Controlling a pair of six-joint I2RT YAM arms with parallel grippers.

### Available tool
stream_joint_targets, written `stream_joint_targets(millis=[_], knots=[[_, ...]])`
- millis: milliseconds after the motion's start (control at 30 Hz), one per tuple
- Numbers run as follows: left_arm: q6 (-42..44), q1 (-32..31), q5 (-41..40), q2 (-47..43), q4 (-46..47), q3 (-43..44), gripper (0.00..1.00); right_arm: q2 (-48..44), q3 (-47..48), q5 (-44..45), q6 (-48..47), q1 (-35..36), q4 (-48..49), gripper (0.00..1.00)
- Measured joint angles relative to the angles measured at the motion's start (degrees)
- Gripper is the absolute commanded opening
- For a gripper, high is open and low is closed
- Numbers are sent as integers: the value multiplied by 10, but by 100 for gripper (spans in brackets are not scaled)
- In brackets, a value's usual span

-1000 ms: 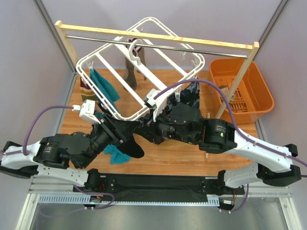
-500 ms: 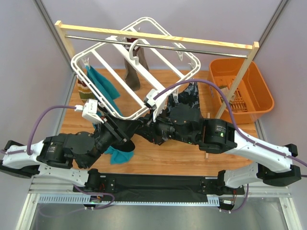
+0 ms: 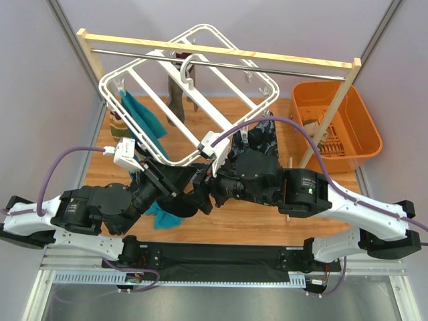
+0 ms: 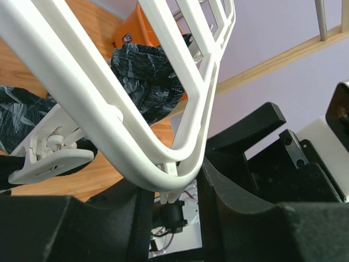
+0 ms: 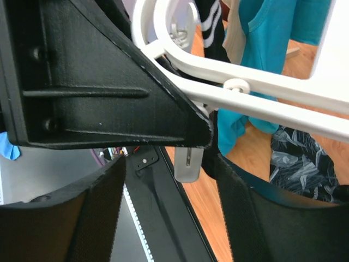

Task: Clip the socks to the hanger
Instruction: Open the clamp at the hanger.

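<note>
White hanger [image 4: 82, 93] corner gripped by left tool [image 4: 177, 183]; right tool [image 5: 172, 210] spread

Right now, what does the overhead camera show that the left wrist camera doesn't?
Only the overhead view shows the soft teal sock and the grey-brown sock hanging. Only the left wrist view shows the small white plastic clip below the near rail of the large white plastic rectangular hanger. Both show that hanger, the dark glossy patterned cloth and the orange plastic basket.

No readable text, labels or numbers anywhere.
</note>
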Motion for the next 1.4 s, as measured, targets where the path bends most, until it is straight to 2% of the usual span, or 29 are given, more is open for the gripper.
stream_joint_targets(millis=[133,433,533,567,600,633,700,800,900,1100,1400], knots=[[-4,0,-2,0,-2,0,0,-11,-1,18,3,0,-14,82],[-11,0,-12,4,-19,2,0,-127,-46,133,30,0,-71,82],[-10,0,-15,3,-19,2,0,-171,-68,166,44,0,-90,79],[-10,0,-15,3,-19,2,0,-184,-75,173,49,0,-94,67],[-10,0,-16,3,-19,2,0,-194,-80,180,52,0,-99,63],[-10,0,-17,3,-19,2,0,-201,-84,184,57,0,-101,63],[-10,0,-17,3,-19,2,0,-212,-93,179,59,0,-95,68],[-15,0,-17,3,-21,2,0,-209,-115,141,45,-1,-53,79],[-28,0,-17,2,-26,2,0,-193,-156,95,16,-1,24,81],[-60,0,-14,-12,-42,2,0,-124,-202,33,-49,-1,159,71],[-82,0,-12,-26,-52,2,0,-116,-201,18,-80,-1,252,64]])
